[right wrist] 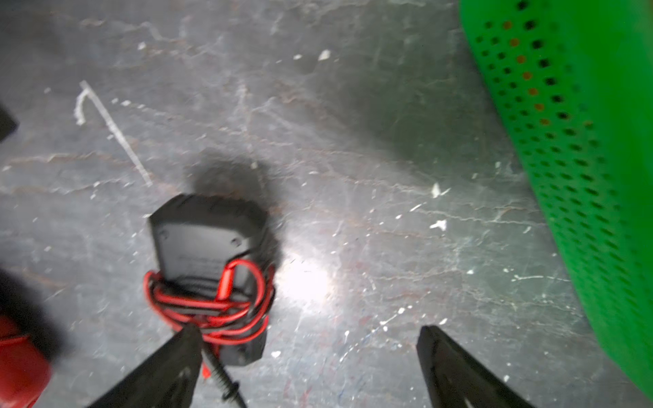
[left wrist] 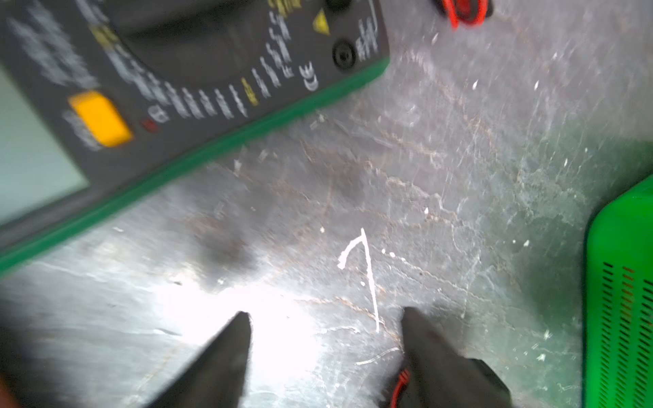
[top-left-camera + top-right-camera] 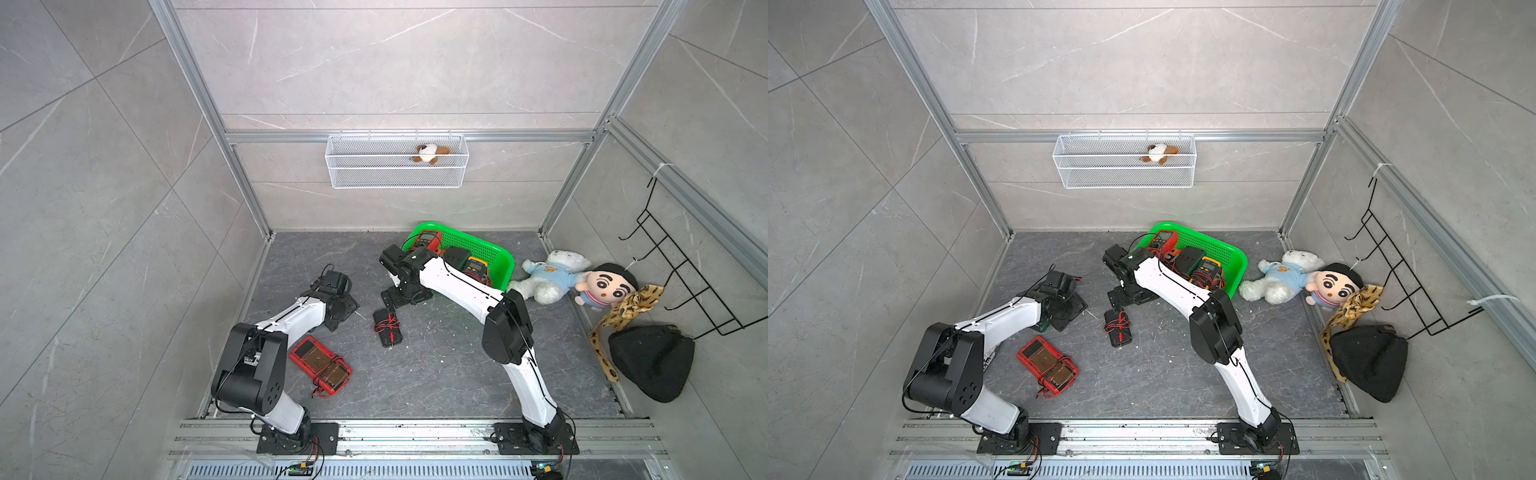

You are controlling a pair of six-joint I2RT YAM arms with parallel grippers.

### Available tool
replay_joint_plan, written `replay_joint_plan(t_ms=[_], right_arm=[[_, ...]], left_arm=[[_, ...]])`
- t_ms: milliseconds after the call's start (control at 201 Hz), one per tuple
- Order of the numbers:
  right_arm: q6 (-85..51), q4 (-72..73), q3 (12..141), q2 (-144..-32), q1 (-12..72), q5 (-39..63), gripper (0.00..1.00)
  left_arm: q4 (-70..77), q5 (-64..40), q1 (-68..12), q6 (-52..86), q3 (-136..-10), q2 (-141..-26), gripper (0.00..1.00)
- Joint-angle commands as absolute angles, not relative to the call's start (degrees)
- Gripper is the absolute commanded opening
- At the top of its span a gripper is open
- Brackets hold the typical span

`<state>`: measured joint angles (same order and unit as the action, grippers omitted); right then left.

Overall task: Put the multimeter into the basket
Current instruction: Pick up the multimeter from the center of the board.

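Your spread, empty right pincer (image 1: 307, 330) hangs between the green basket (image 1: 565, 141) and the black multimeter (image 1: 208, 233), which lies lengthwise toward the worktop's (image 1: 353, 141) near edge.

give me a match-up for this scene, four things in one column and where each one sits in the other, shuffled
Things:
1. yellow multimeter
2. black multimeter wound with red leads
3. small brown-and-white plush
4. white teddy bear

Places:
A. in the white wire basket
B. on the floor by the right hand
C. in the green basket
D. on the floor next to the black-haired doll

Pairs: 1-C, 2-B, 3-A, 4-D
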<state>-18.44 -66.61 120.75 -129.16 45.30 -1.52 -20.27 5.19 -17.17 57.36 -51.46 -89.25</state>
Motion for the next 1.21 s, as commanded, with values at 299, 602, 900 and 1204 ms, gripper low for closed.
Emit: replay_joint_plan(t_ms=[299, 602, 900, 1204], right_arm=[[-16.91, -74.84, 130.97, -138.57, 49.72, 4.15, 1.00], [-16.91, -82.27, 144.14, -150.13, 49.69, -0.72, 1.00], [-15.93, -89.46, 162.15, -159.89, 49.04, -1.40, 0.90], [-16.31, -99.10, 180.35, -168.16, 47.78, 0.11, 0.66]], left_arm=[[-22.06, 12.02, -16.25, 59.15, -49.49, -84.93, 0.98], [-21.31, 12.48, -16.26, 60.25, -48.03, -83.76, 0.98], [-21.23, 12.81, -16.26, 60.23, -48.21, -83.94, 0.98], [-21.03, 12.85, -16.24, 59.94, -49.73, -85.51, 0.98]])
